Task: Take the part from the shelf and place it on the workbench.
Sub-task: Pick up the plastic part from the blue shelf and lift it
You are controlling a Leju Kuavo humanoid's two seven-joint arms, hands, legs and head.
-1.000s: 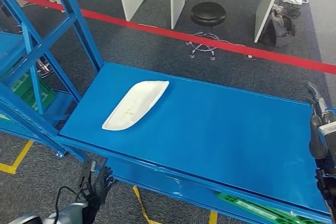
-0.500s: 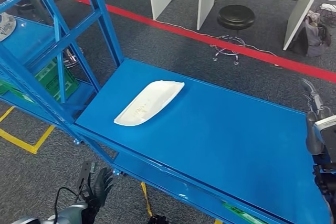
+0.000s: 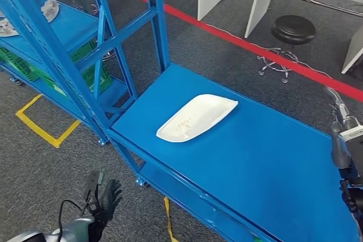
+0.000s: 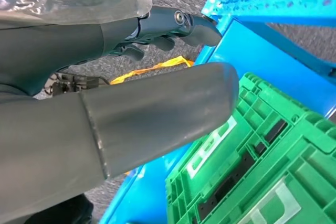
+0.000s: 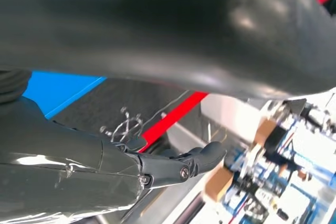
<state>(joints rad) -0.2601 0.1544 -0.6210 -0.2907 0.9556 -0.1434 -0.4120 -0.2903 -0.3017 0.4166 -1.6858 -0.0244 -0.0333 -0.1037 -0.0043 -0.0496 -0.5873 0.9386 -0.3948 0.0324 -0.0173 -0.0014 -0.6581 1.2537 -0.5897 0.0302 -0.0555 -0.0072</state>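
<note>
Blue workbench [image 3: 265,157]: broad bare surface right of the white part [image 3: 197,118], open from above. Shelf frame uprights and diagonal braces [image 3: 107,43] stand close at the bench's left end, crowding reach there. Left hand [image 3: 102,199] low over carpet, in front of the bench edge. Right hand [image 3: 344,145] at the bench's right end. Stool [image 3: 293,35] beyond the red floor line.

Bright, even light; wrist views blurred

The white part [image 3: 197,118] looks like smooth, matt moulded plastic. It lies on the table [image 3: 274,157] of blue painted metal with a slight sheen. The floor [image 3: 51,168] is rough grey carpet. The green crate [image 4: 269,166] is ribbed plastic.
</note>
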